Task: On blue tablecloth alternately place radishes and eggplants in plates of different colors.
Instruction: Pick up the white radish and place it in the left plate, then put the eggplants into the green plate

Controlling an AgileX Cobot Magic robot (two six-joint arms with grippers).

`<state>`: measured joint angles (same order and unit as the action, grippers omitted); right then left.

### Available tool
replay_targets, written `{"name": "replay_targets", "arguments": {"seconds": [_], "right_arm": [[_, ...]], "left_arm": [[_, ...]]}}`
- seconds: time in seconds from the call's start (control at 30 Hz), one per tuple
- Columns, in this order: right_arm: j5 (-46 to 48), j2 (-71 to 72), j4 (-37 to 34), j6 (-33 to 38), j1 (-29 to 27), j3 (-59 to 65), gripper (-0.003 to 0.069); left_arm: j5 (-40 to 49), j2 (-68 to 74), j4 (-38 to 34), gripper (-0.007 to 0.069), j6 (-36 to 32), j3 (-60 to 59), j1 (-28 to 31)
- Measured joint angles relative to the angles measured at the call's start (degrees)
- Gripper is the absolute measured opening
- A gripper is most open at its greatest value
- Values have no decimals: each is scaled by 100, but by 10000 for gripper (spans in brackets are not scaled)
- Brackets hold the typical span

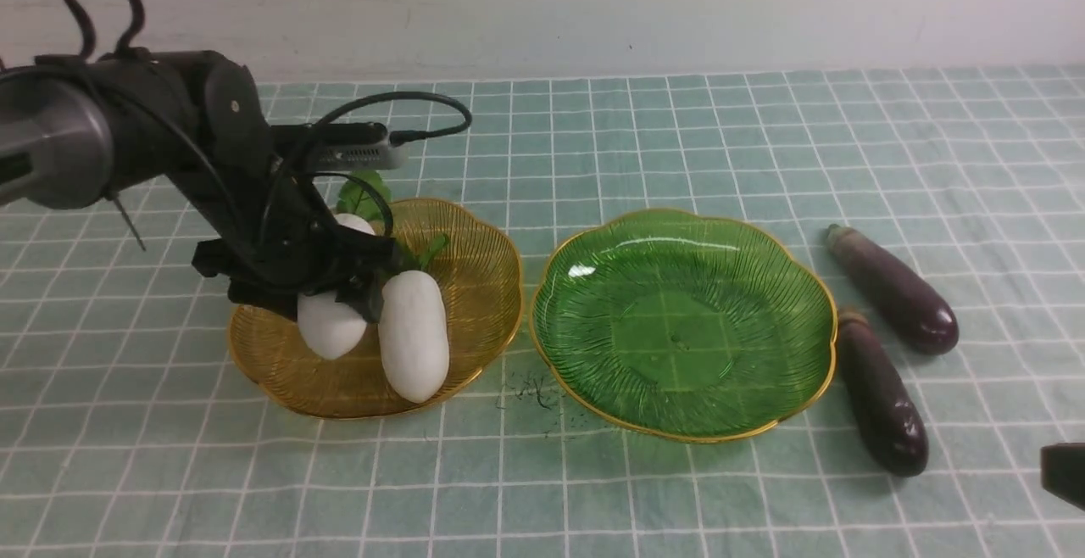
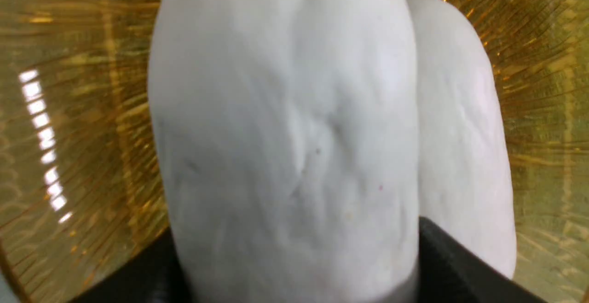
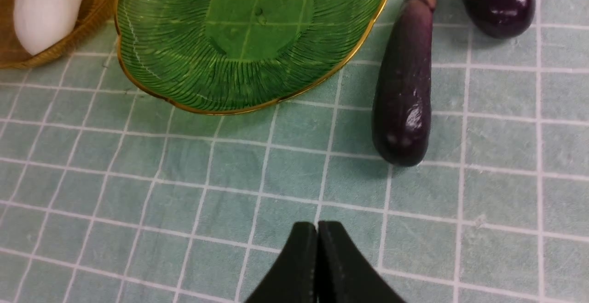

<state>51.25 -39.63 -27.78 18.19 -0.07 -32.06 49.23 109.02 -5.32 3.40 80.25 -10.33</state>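
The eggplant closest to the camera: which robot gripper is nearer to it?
The right. The right gripper hangs shut near the eggplant's rounded end. The left gripper is beyond the green plate, gripping a radish over the amber plate.

Left radish (image 1: 329, 329): upper part behind left gripper (image 1: 331, 287); left wrist view soft-focus, both ends cut by frame.
Right radish (image 1: 414, 333): leaf end partly behind same gripper.
Amber plate (image 1: 475, 287): far-left rim covered.
Right gripper (image 3: 316, 229): front view shows dark corner only, at edge.
Far eggplant (image 3: 497, 3): stem end cut off in right wrist view.
Dark specks (image 1: 534, 393) betw. plates: too small to ID.
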Motion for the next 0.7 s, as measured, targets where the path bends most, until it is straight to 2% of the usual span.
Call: {"name": "replay_targets", "arguments": {"seconds": [0.27,0.37,0.43,0.5,0.57,0.63,0.7], "right_arm": [[430,0,10,-87,0,0,-15],[430,0,30,-87,0,0,-15],[413,-23,80,-87,0,0,-15],[395,-90,178,-87,0,0,-15],[389,-250,271,-87,0,0,-15],[389,-568,368,-87,0,-33,-15],[389,-930,408,-87,0,-126,-15]], "left_arm": [[313,154,181,609,0,372,-11],[881,154,160,588,-11,677,-11],[1387,154,96,531,-105,934,-11],[1837,154,7,435,-340,1215,-11],[1960,129,-60,311,-592,1460,-11],[1992,-54,-135,93,-876,1599,-11],[2053,-286,-167,22,-964,1577,-11]]}}
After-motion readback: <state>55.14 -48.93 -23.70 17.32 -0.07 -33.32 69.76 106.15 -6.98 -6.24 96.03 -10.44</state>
